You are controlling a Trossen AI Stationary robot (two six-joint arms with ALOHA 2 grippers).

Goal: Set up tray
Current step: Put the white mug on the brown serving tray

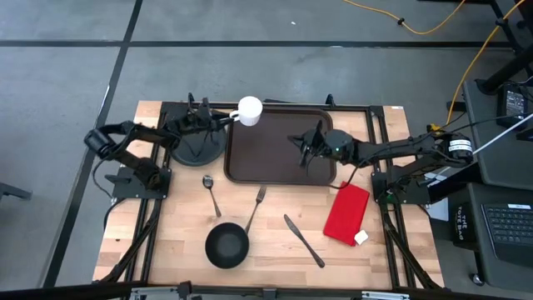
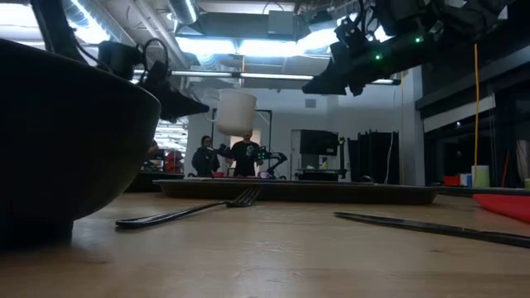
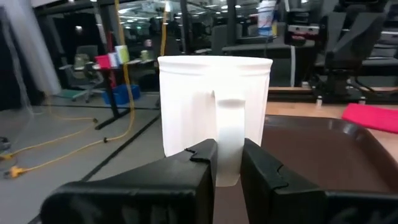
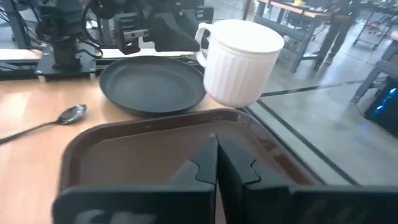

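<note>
The dark brown tray (image 1: 279, 150) lies at the table's far middle. A white ribbed mug (image 1: 250, 110) hangs upright above the tray's far left corner, with my left gripper (image 1: 230, 118) shut on it from the left. In the low view the mug (image 2: 235, 112) is clear of the tray (image 2: 298, 190). My right gripper (image 1: 303, 143) hovers over the tray's right half, shut and holding nothing; its fingers (image 4: 208, 163) point toward the mug (image 4: 241, 59). My left gripper pinches the mug's handle (image 3: 229, 121) between its two fingers (image 3: 202, 155), near the handle's lower end. The fingers come in level from the table's left. The mug stands upright, lifted clear above the tray's corner.
A round black plate (image 1: 198, 148) sits left of the tray. On the near half of the table lie a spoon (image 1: 211, 193), a fork (image 1: 256, 208), a knife (image 1: 304, 240), a black bowl (image 1: 226, 247) and a red napkin (image 1: 346, 212).
</note>
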